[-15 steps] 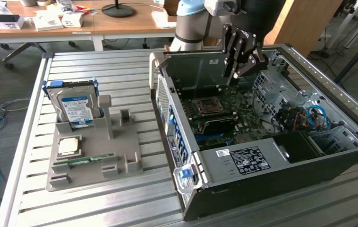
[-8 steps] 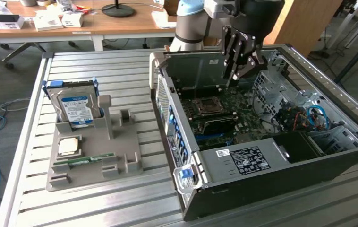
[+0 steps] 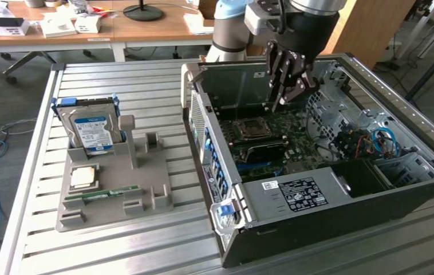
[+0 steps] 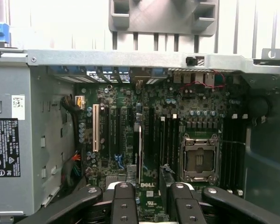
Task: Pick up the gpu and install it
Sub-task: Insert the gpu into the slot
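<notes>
- Exterior view: gripper (image 3: 292, 91) hangs inside the open PC case (image 3: 294, 229), over the motherboard's far end.
- Jaws partly closed, empty; the gpu (image 3: 278, 100) sits in its slot on the motherboard.
- Grey parts holder (image 3: 110, 195) well apart at the exterior view's left, with the hard drive (image 3: 91, 129) on it.
- Wrist view: gripper (image 4: 150, 193), gpu (image 4: 140, 154) as a thin pale edge among the expansion slots, beside the CPU socket (image 4: 199, 161).
- Handling guess: light, stiff, fragile board. Hold the bare top edge, not the chips or contacts.
</notes>
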Robot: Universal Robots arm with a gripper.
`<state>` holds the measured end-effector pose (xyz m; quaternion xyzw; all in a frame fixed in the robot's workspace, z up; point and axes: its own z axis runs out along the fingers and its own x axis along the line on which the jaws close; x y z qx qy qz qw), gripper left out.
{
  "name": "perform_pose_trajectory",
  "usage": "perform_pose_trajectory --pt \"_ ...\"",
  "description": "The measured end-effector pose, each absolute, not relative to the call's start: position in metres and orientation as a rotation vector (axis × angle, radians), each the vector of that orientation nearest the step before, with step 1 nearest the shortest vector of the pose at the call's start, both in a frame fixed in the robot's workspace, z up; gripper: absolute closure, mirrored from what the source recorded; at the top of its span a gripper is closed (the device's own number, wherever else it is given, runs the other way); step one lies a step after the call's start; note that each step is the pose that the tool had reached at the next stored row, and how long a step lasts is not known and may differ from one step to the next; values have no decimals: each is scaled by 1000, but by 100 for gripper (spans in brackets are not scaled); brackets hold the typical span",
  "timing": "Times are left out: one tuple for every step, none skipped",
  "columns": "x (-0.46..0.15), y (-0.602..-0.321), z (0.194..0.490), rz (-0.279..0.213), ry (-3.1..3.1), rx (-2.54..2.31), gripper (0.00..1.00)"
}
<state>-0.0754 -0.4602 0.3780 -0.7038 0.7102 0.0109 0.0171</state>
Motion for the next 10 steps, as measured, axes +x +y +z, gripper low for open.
perform_pose_trajectory --pt "-75 -460 376 34 2207 -2187 66" --pt "-75 -460 374 34 2207 -2187 66" --pt "-75 -460 371 34 2207 -2187 66" --pt "-75 -460 369 34 2207 -2187 66" --pt "-75 -460 367 34 2207 -2187 66" --pt "-75 -460 365 34 2207 -2187 66" --pt "-75 -460 364 34 2207 -2187 66" --pt "-75 -460 363 34 2207 -2187 66" --pt "-75 -460 363 34 2207 -2187 66" --pt "-75 -460 363 34 2207 -2187 66"
